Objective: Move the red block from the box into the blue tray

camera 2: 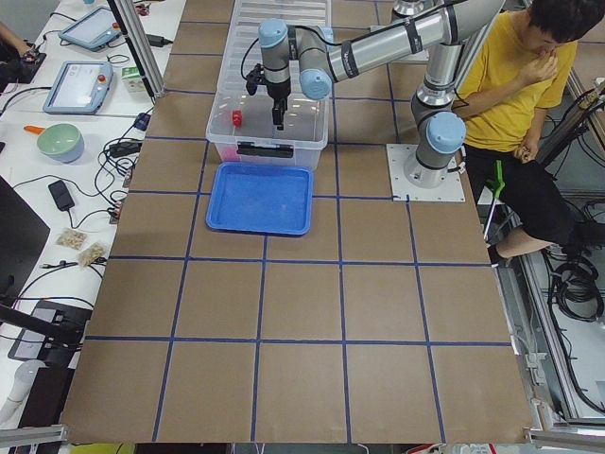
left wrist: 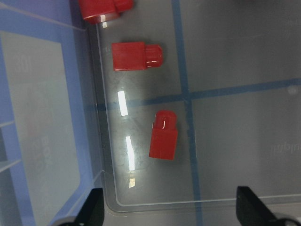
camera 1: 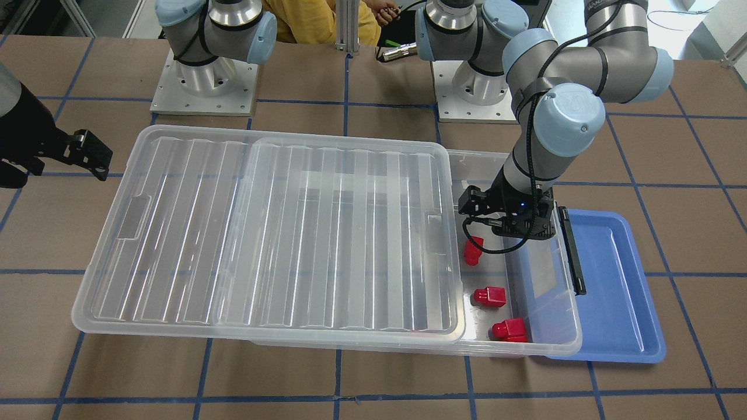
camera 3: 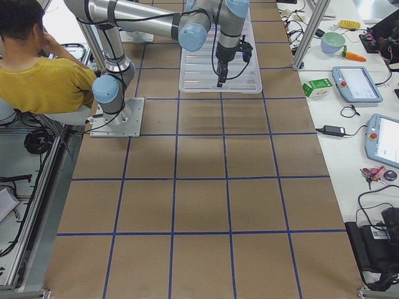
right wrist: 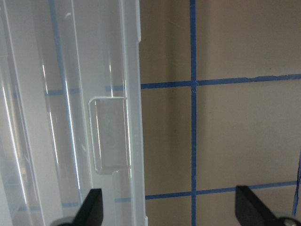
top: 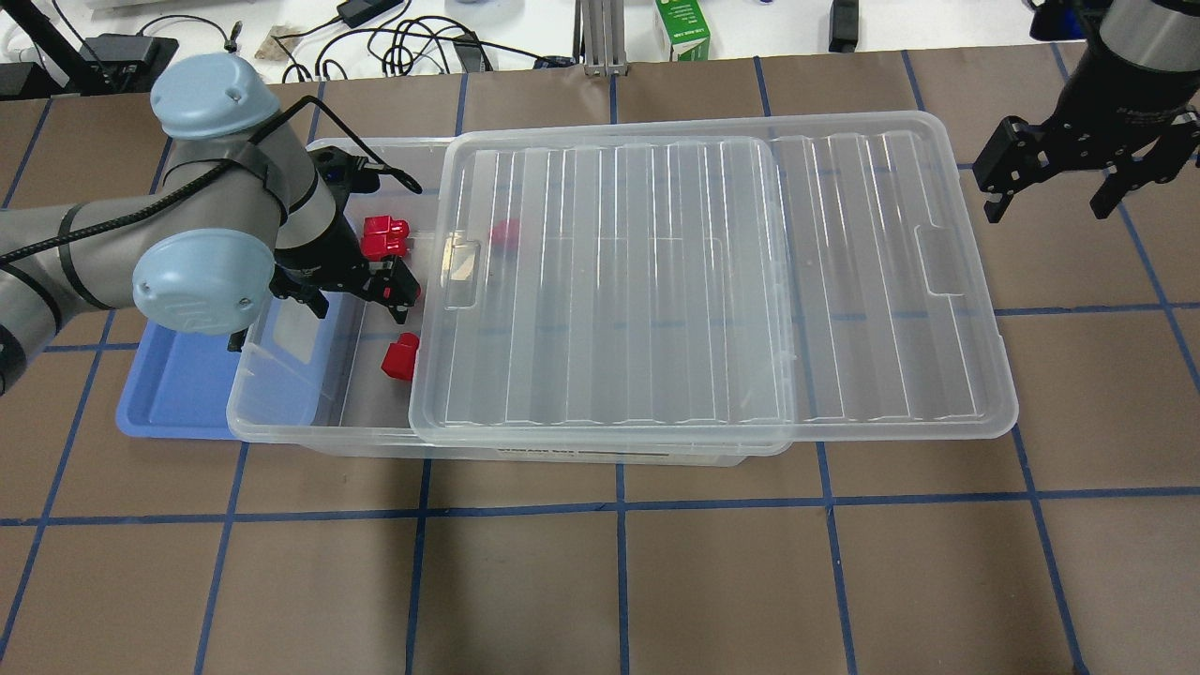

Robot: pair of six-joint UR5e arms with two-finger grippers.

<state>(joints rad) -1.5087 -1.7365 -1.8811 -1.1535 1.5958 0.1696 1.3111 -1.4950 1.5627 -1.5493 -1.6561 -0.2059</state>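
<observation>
The box (camera 1: 560,344) is a clear bin, and its ribbed lid (camera 1: 262,233) is slid aside so the end by the blue tray (camera 1: 613,291) is uncovered. Three red blocks lie on the bare floor there (camera 1: 473,251) (camera 1: 489,296) (camera 1: 509,330). My left gripper (camera 1: 505,224) hangs open and empty over this end. In the left wrist view the nearest red block (left wrist: 163,135) lies ahead of the open gripper (left wrist: 171,212). My right gripper (top: 1050,197) is open and empty above the table, past the lid's far end.
The blue tray (top: 178,394) lies partly under the box's latch end. A faint red shape (top: 506,232) shows through the lid (top: 712,281). A person in yellow (camera 2: 510,85) sits behind the arm bases. A green carton (top: 682,28) and cables lie beyond the table.
</observation>
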